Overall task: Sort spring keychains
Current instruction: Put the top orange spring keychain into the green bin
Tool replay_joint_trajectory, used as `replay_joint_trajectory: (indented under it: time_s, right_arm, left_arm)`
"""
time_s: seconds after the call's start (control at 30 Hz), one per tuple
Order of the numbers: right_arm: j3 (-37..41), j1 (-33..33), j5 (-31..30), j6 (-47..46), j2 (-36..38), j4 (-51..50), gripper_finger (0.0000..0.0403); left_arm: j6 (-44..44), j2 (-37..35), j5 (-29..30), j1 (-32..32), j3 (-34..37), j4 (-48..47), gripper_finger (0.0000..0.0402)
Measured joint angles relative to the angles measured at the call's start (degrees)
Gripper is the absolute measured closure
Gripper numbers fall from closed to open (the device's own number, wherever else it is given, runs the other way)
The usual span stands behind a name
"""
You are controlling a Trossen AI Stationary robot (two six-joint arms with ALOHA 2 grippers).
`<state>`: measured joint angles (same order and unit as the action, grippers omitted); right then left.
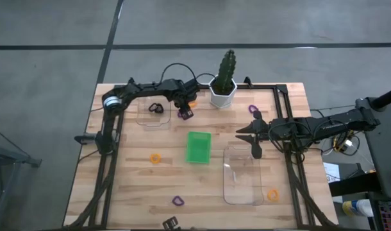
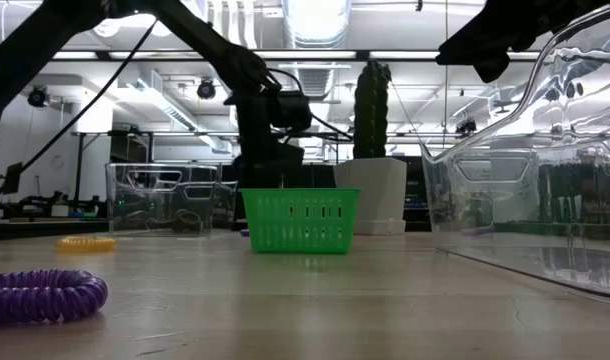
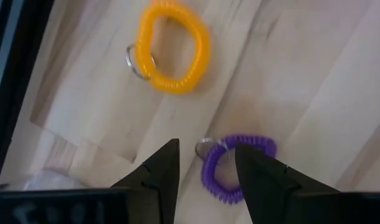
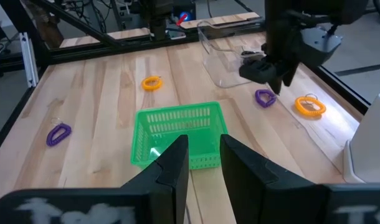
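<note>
A purple spring keychain (image 3: 240, 169) lies flat on the wood near the table's far edge, with an orange one (image 3: 171, 53) just beyond it. My left gripper (image 3: 205, 152) is open and points down over the purple one (image 1: 184, 113), one finger on either side of its metal-ring end, not closed on it. My right gripper (image 4: 204, 152) is open and hovers right of the green tray (image 4: 177, 134), touching nothing. A black keychain (image 1: 156, 108) lies in the left clear tray (image 1: 150, 119). Other keychains lie loose: purple (image 1: 252, 109), orange (image 1: 156, 157), purple (image 1: 177, 201), orange (image 1: 272, 193).
A potted cactus (image 1: 224, 80) stands at the far edge, right of my left gripper. A second clear tray (image 1: 241, 174) sits under and in front of my right gripper. The green tray (image 1: 198, 147) is mid-table. A black camera sits at the near edge.
</note>
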<state>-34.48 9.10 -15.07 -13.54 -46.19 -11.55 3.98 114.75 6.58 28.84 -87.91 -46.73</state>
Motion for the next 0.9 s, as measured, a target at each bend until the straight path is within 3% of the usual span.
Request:
replay_joint_trajectory:
  time_s: [0.2,0.5,0.67,0.9]
  right_arm:
    - [0.0,0.0,-0.04,0.0,0.0,-0.02,0.0317]
    - [0.0,0.0,-1.62,0.42,0.0,-0.09,0.0317]
    - [0.0,0.0,-2.03,0.42,0.0,-0.09,0.0317]
    - [0.0,0.0,-2.17,-1.5,0.0,-0.06,0.0317]
  left_arm:
    - [0.72,-3.72,0.4,-0.35,1.7,-0.31,0.0255]
    - [11.05,-6.07,0.72,-5.07,5.7,0.4,0.0254]
    - [4.05,-6.01,6.83,-4.92,6.43,4.78,0.0254]
    - [-5.55,-5.98,7.36,-0.85,4.91,4.71,0.0254]
